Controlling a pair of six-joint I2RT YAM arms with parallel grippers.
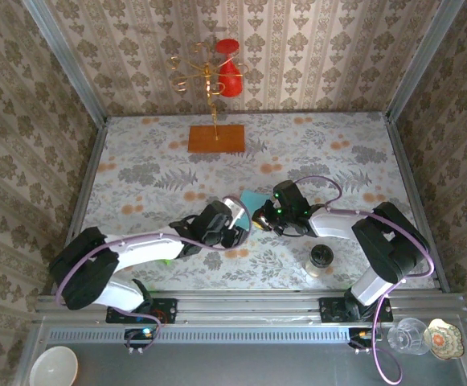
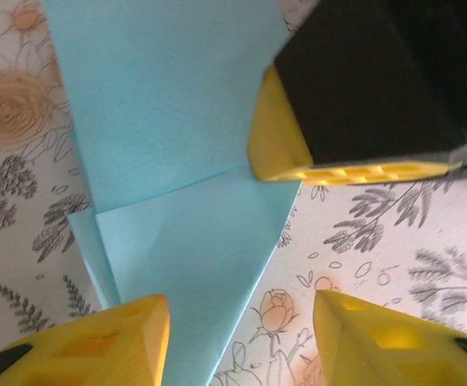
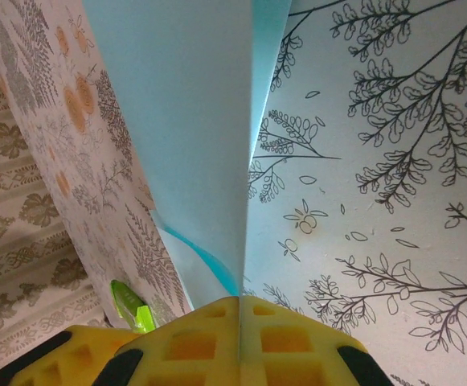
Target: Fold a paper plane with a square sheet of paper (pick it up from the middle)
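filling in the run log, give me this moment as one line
paper: light-blue sheet, partly folded | right jaws: shut on its edge | left jaws: open over it | stage: mid-fold

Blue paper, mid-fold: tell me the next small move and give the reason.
Probably draw the left gripper back a little, clear of the blue paper. Its fingers stand open over the folded sheet and grip nothing, while the right gripper is shut on the paper at its fold. Backing off would likely leave room to set up the next fold.
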